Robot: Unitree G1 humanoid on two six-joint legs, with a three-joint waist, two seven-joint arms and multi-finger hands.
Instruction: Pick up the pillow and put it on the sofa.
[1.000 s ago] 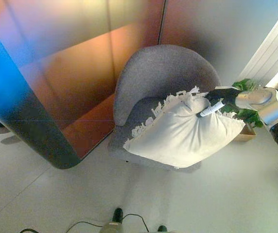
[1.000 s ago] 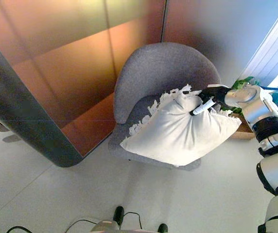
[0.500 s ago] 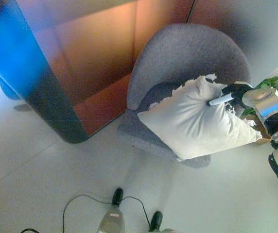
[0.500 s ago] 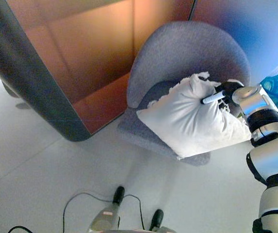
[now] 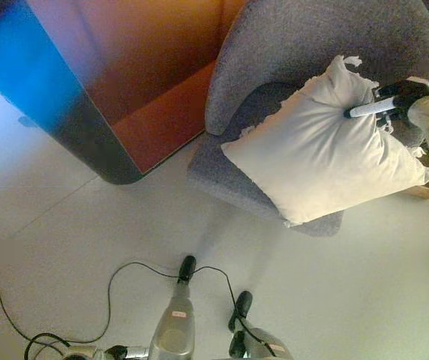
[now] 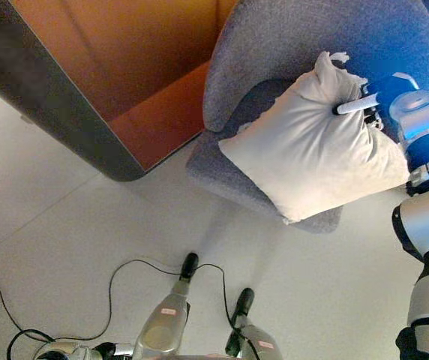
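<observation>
I'm looking down at the pillow (image 5: 323, 146), a white, fringed square that lies on the grey sofa (image 5: 289, 45), which is really a round-backed armchair. It leans with its far corner up against the backrest, while its near corner hangs out past the seat's front edge over the floor (image 5: 79, 247).

My right hand (image 5: 394, 101) comes in from the right and sits at the pillow's far right side, just under the top corner. Its fingers are curled into the cloth, one white-tipped finger lying across the fabric, and the cover bunches and creases toward the hold, so I judge it a pinch on the pillow, not a flat push. The left hand shows at the bottom left edge of both views.

As for handling, I take the pillow to be light and very soft. It dents where the hand bites and bulges elsewhere, so it will sag and swing from any single grip. The fringe along the far edge looks flimsy and I would not trust it as a hold. A good handful of the body near a corner, as now, seems the best purchase. Nothing here is fragile or slippery.

The task looks almost done. My one worry is the overhang: let go carelessly and the pillow may slide forward off the seat.
</observation>
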